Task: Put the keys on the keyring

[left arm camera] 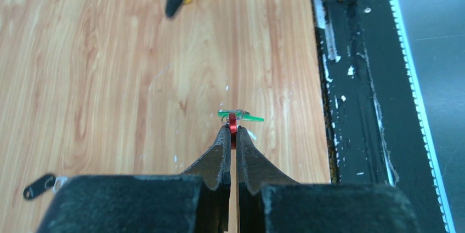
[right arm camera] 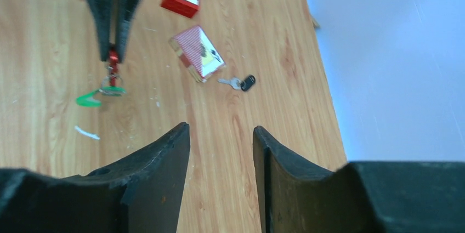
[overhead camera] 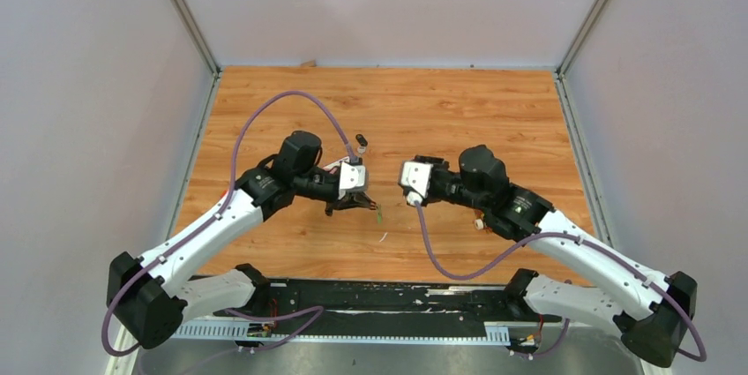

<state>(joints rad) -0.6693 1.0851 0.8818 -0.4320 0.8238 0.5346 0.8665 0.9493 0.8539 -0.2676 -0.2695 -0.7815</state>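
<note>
Left claw: the left claw (left arm camera: pixel 232 130) is pinched shut on the keyring (left arm camera: pixel 232 121), the red loop sticking out just past its tips, above the table (overhead camera: pixel 494 110).
Green key: the green key (left arm camera: pixel 249 118) hangs at the free end of the keyring on a thin wire link. It looks already threaded, though the link is too fine to be sure.
Right claw: the right claw (right arm camera: pixel 221 131) is partly open with nothing between its jaws, and it faces the left claw across a small gap.
Black key: the black key (right arm camera: pixel 248 83) lies flat on the table about mid-way between the side edges. It is on the far-edge side of both claws, near a red-backed card pack (right arm camera: pixel 197 52).
Bearing from right claw: ahead and a little to the right of the gap between its jaws, well apart from them.
Long axis: the blade points left and the head right in the right wrist view, so the key lies nearly crosswise to the claw's reach. The jaws would close along its length unless the wrist turns.
Nearer arm: the key sits closer to the left arm's side, but that claw is taken, so the free right claw is the likely one to fetch it.
Step in hand: one key on, the black key not yet picked up.
</note>
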